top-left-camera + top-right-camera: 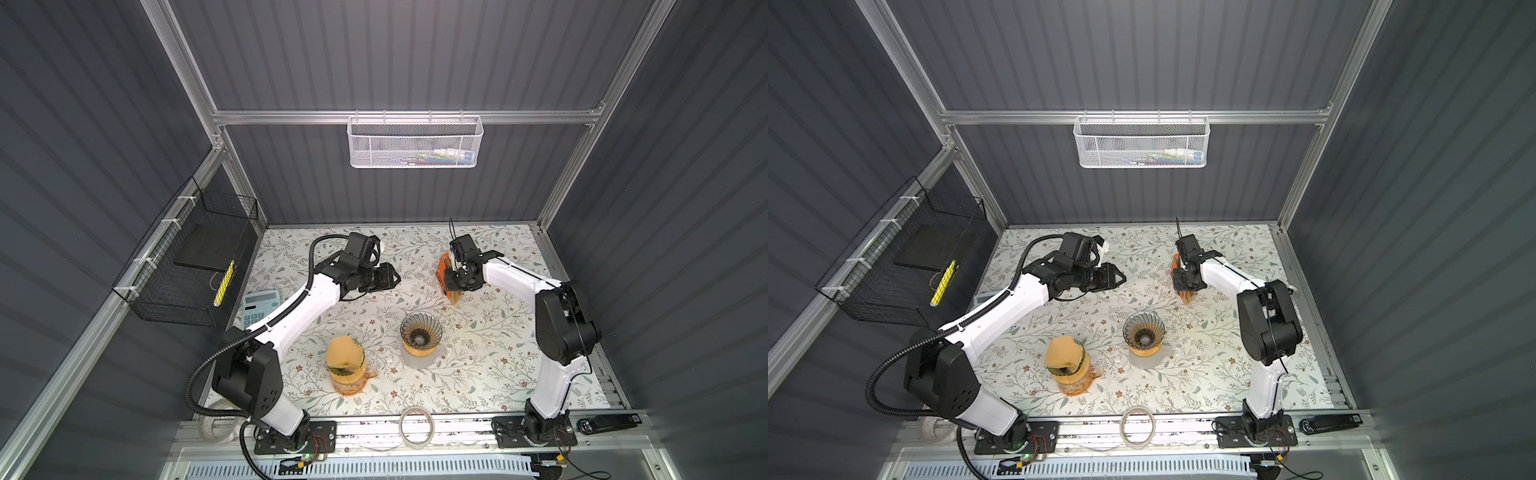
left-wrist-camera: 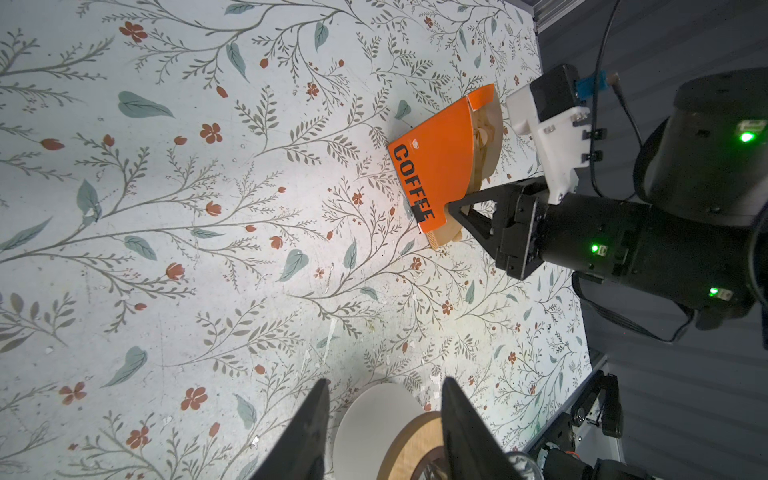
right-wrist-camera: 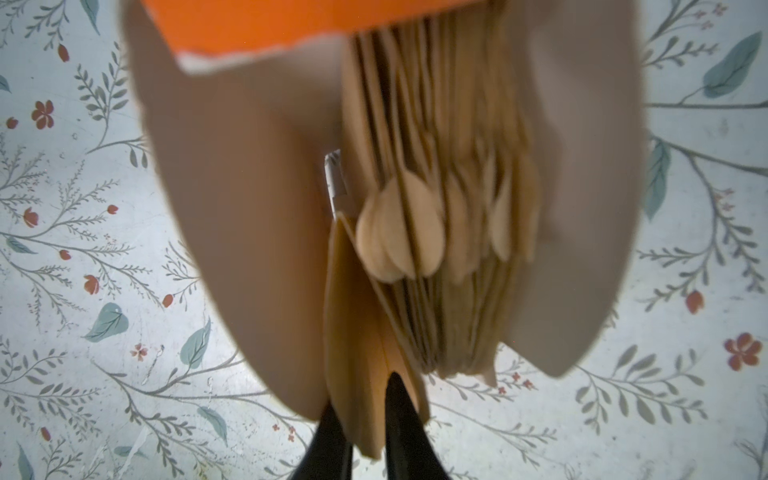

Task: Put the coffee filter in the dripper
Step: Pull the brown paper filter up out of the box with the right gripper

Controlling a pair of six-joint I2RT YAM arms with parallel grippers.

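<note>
White shells and black joints are seen on the left arm [image 1: 299, 307] and right arm [image 1: 509, 272]; a black corrugated hose [image 1: 189, 390] is run along the left; green lights [image 2: 746, 136] are lit on the right.

Tan filter [image 3: 355, 340] sticks from orange box [image 2: 436, 158]; ribbed dripper [image 1: 420, 330] upright.

Dark grey ribbed walls [image 1: 395, 62] stand all around, held by a silver frame [image 1: 291, 117]. The worktop [image 1: 478, 374] has leaves and little red flowers on it. A white basket [image 1: 374, 149] hangs at the back, a black wire basket [image 1: 174, 299] on the side wall.
</note>
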